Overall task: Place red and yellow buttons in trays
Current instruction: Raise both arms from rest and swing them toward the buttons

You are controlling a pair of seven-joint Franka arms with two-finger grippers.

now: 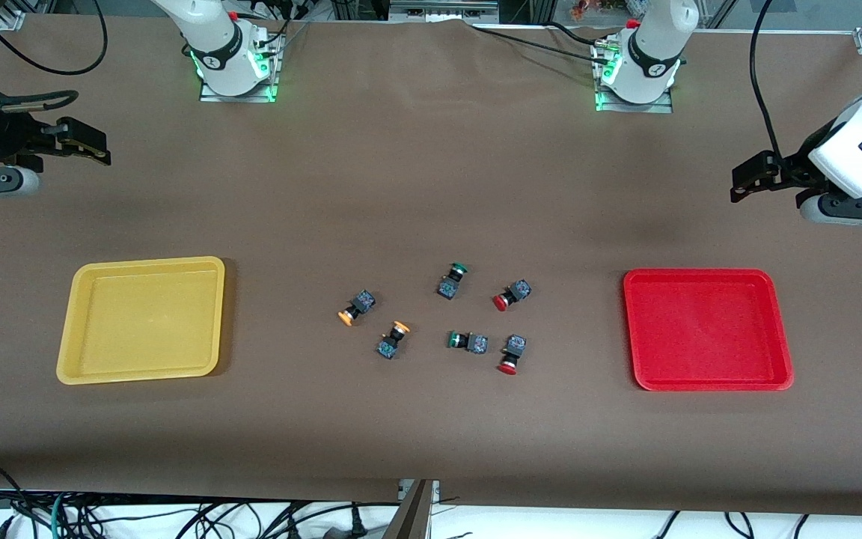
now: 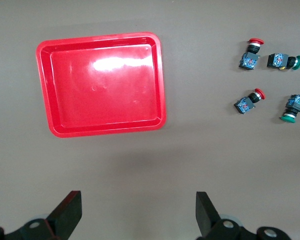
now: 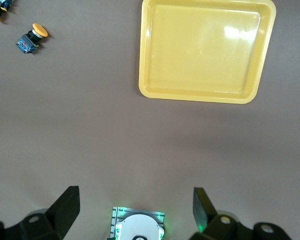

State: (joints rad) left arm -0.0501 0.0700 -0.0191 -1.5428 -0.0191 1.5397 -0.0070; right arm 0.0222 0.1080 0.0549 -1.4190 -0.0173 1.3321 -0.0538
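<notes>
Two yellow-capped buttons (image 1: 356,307) (image 1: 393,339) and two red-capped buttons (image 1: 512,294) (image 1: 511,354) lie on their sides mid-table, between the trays. The yellow tray (image 1: 143,318) holds nothing and sits toward the right arm's end. The red tray (image 1: 706,329) holds nothing and sits toward the left arm's end. My left gripper (image 1: 739,182) hangs open over bare table at its end, farther from the front camera than the red tray (image 2: 102,85). My right gripper (image 1: 104,147) hangs open likewise by the yellow tray (image 3: 205,50). Both arms wait.
Two green-capped switches (image 1: 452,281) (image 1: 468,342) lie among the buttons. The arm bases (image 1: 236,71) (image 1: 634,75) stand along the table edge farthest from the front camera. Cables (image 1: 176,516) trail below the nearest edge. Brown cloth (image 1: 431,187) covers the table.
</notes>
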